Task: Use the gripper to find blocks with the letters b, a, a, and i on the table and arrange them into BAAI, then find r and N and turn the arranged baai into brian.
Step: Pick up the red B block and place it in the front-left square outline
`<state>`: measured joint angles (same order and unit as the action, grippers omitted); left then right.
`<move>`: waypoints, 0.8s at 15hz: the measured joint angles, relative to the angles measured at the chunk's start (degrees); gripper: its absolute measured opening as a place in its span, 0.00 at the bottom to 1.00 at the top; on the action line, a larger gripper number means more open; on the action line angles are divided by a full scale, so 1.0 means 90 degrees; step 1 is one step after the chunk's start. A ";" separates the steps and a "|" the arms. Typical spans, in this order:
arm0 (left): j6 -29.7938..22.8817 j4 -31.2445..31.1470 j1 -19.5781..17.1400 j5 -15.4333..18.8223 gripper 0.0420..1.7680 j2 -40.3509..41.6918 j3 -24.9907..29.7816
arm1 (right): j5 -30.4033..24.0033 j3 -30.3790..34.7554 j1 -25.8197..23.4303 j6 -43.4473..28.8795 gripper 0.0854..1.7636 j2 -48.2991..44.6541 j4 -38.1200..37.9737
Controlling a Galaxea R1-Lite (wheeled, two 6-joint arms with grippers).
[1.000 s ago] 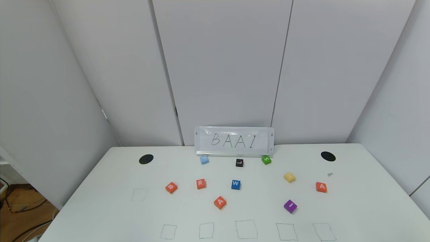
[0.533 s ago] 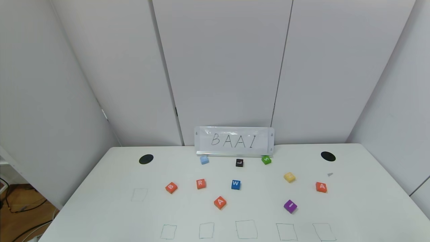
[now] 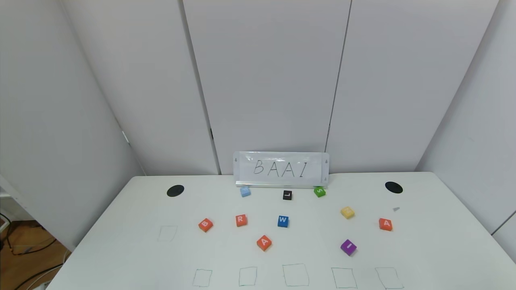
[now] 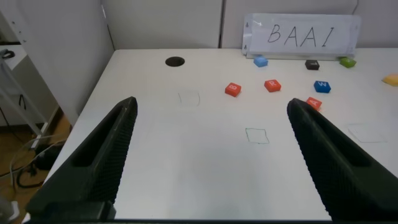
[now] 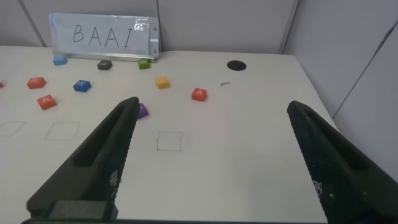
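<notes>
Nothing has moved: blocks (image 3: 264,243) stay scattered mid-table (image 3: 121,257), both hands, left hand (image 4: 208,155) and right hand (image 5: 211,155), wide and empty; sorting not yet begun.

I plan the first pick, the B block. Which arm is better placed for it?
Probably the left. The B block lies on the robot's left half of the table, and the open left gripper faces that side; the right gripper faces the other.

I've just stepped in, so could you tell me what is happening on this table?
Nothing is being handled yet. Both grippers, left and right, hang open above the near part of the table, holding nothing. The B block, two A blocks, purple I block and R block lie scattered, and the drawn squares are unfilled.
</notes>
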<state>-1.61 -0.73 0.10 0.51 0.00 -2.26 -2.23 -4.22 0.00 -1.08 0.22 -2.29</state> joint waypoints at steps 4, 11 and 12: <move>0.0009 -0.0824 0.0000 0.0232 0.97 -0.0064 -0.1071 | -0.0007 -0.0814 0.0000 0.0003 0.97 0.0083 -0.0662; 0.0019 -0.1208 0.0004 0.0396 0.97 -0.1264 -0.2766 | 0.0011 -0.2477 0.0015 0.0003 0.97 0.1219 -0.1028; 0.0031 -0.1201 0.0007 0.0396 0.97 -0.1589 -0.3048 | 0.0014 -0.2689 0.0024 0.0000 0.97 0.1494 -0.1023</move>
<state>-1.33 -11.54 0.16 4.07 -14.30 -29.68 -2.11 -28.42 0.22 -1.08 13.67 -11.50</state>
